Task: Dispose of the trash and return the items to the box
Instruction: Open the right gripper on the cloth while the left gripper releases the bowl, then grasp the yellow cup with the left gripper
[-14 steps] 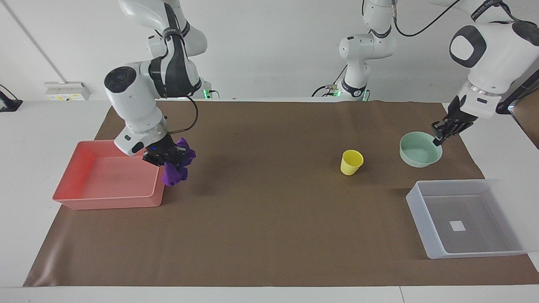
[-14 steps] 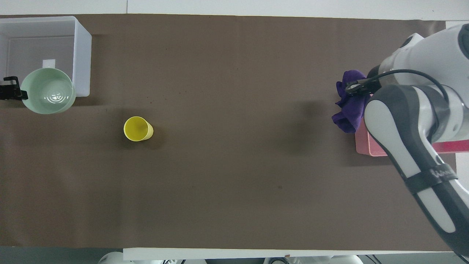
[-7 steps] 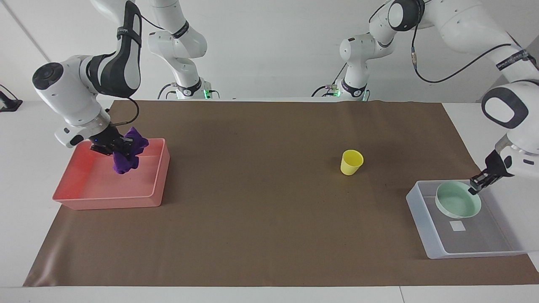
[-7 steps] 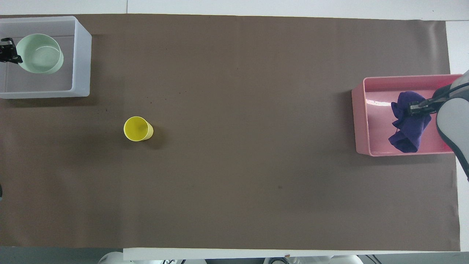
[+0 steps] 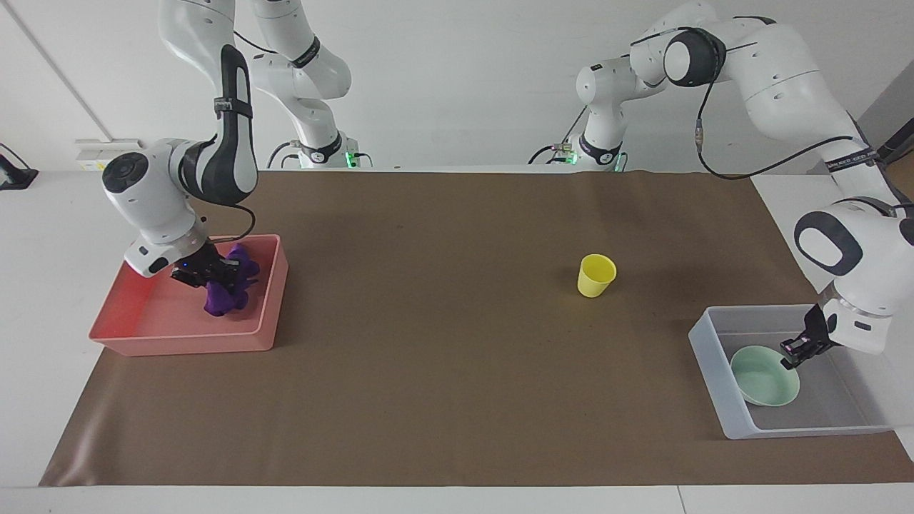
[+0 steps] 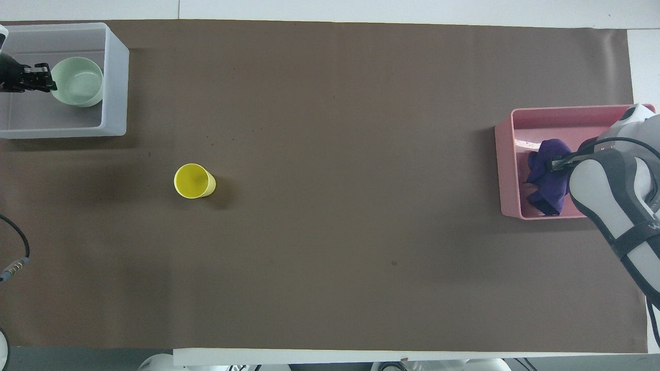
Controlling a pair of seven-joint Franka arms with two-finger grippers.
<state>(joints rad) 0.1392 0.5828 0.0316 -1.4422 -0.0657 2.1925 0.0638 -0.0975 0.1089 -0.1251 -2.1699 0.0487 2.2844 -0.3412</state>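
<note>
My right gripper [image 5: 214, 275] is opening on the purple cloth wad [image 5: 228, 296], low inside the pink tray [image 5: 178, 339]; the cloth's lower end seems to touch the tray floor. In the overhead view the gripper [image 6: 557, 164] and the cloth [image 6: 544, 178] are at the tray's [image 6: 508, 175] end nearest the table's middle. My left gripper [image 5: 794, 353] is opening at the rim of the mint-green bowl [image 5: 764, 375], low inside the translucent box [image 5: 710, 364]; it also shows from overhead [image 6: 44, 82] with the bowl [image 6: 77, 81] and box [image 6: 116, 77]. The yellow cup [image 5: 595, 275] [image 6: 193, 181] stands upright on the mat.
A brown mat [image 5: 428, 357] covers the table. The box's white floor square is hidden under the bowl. The cup stands nearer to the robots than the box, toward the table's middle.
My left gripper lowered the bowl deeper into the box. My right gripper lowered the cloth into the pink tray and shifted it toward the table's middle.
</note>
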